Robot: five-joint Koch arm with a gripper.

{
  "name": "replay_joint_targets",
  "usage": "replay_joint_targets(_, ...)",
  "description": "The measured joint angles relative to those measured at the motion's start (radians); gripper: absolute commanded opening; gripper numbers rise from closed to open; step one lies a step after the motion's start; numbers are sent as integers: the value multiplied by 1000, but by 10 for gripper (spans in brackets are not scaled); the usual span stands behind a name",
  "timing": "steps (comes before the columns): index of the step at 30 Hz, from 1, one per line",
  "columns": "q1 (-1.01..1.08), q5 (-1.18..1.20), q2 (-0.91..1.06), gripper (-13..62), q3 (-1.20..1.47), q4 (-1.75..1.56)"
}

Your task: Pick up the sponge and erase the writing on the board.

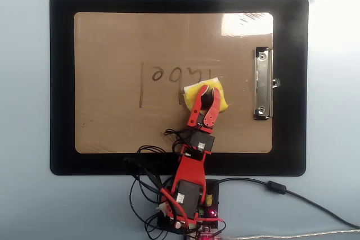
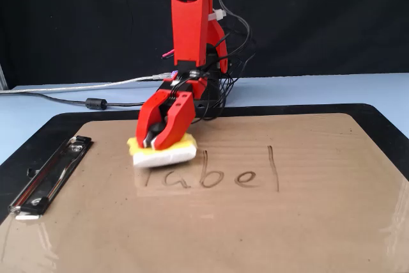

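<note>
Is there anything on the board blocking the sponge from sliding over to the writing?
Nothing visible does. The gripper holds the sponge by its knob, on the board. In the overhead view the sponge sits toward the metal clip, beside the writing, with only bare board around the marks.

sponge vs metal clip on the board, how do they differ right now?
The sponge is yellow, squarish and soft-looking; the metal clip is silver, long and narrow. The sponge sits beside the writing, gripped by the end effector; the clip lies untouched near the board's edge. Both lie flat on the board.
</note>
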Motion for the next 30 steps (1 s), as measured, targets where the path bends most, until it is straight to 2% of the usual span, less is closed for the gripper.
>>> replay_joint_targets(2,8,6,-74,-81,-84,-20)
replay_joint_targets(5,8,-5,-339,-81,-558,-26)
replay_joint_targets(6,8,-6,-388,-81,-597,-34)
replay_joint_targets(8,9,-11,-380,-80,-525,-37)
replay_joint_targets(11,8,-11,-153,-80,-152,-40)
replay_joint_targets(14,-3,-5,156,-80,230,-14)
replay_joint_targets(16,-34,0,184,-80,178,38)
replay_joint_targets(18,-48,-2,109,-80,15,109)
replay_joint_targets(22,-64,-6,-198,-80,-442,170)
replay_joint_targets(25,-63,-8,-160,-80,-345,167)
replay_joint_targets(28,-74,-6,6,-81,-141,178)
replay_joint_targets(30,-91,-3,-15,-80,-216,222)
